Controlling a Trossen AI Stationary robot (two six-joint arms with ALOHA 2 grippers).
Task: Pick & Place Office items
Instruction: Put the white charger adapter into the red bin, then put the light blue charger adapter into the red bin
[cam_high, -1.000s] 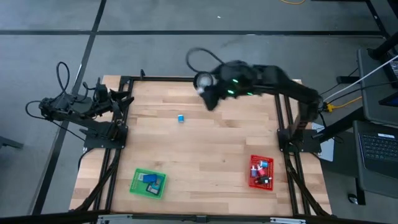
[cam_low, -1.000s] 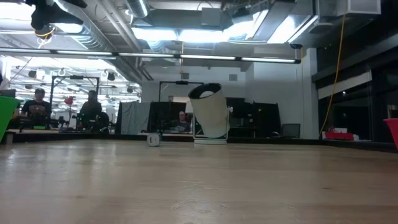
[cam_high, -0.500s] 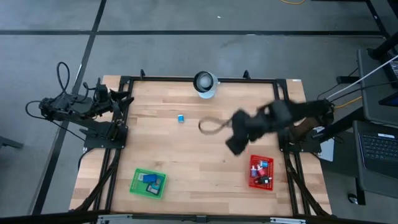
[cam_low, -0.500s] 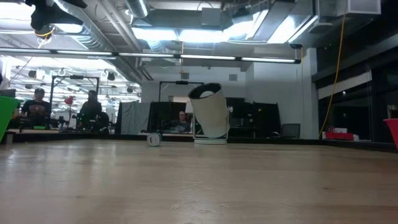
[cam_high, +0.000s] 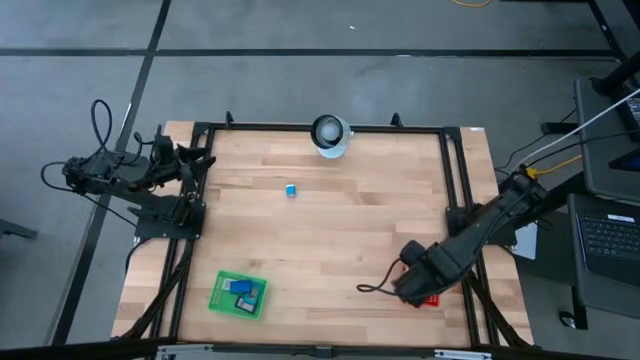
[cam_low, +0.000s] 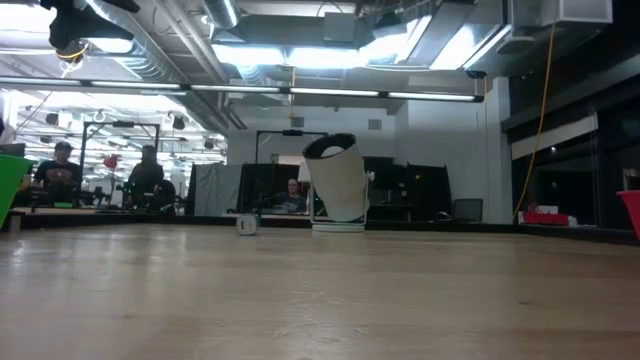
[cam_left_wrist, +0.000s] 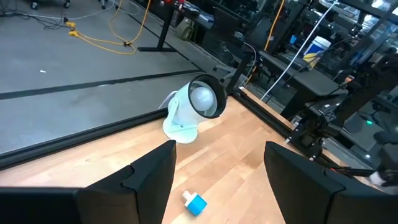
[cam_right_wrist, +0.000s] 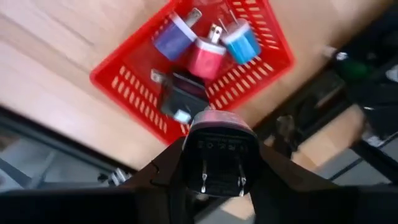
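Note:
My right gripper (cam_high: 415, 287) hangs over the red mesh basket (cam_high: 436, 296) at the table's near right, shut on a black plug block (cam_right_wrist: 219, 144). Below it in the basket (cam_right_wrist: 124, 84) lie a purple-blue (cam_right_wrist: 175, 36), a red (cam_right_wrist: 207, 57), a light blue (cam_right_wrist: 241, 41) and a black item (cam_right_wrist: 180, 96). One small blue item (cam_high: 290, 189) lies alone on the wood toward the far side. The green basket (cam_high: 238, 295) at the near left holds blue items. My left gripper (cam_left_wrist: 214, 180) waits open at the table's left edge, pointing across at the blue item (cam_left_wrist: 196, 203). My right gripper pinches the black plug block between its two fingers (cam_right_wrist: 166, 169), on two opposite sides (cam_right_wrist: 188, 149). The fingers come from above, pointing down. The block hangs clear above the red basket, its two metal prongs (cam_right_wrist: 222, 174) facing back toward the wrist.
A white cylinder-shaped object (cam_high: 330, 134) stands at the middle of the far edge, also in the low view (cam_low: 336, 185). A black frame (cam_high: 455, 190) runs along the table's sides. A loose cable (cam_high: 372, 288) trails beside the right arm. People sit in the room beyond.
My right gripper has swung from beside the white object at the far edge to the near right, come down and tipped from nearly level to pointing down over the red basket. The blue item and the white object stay in place.

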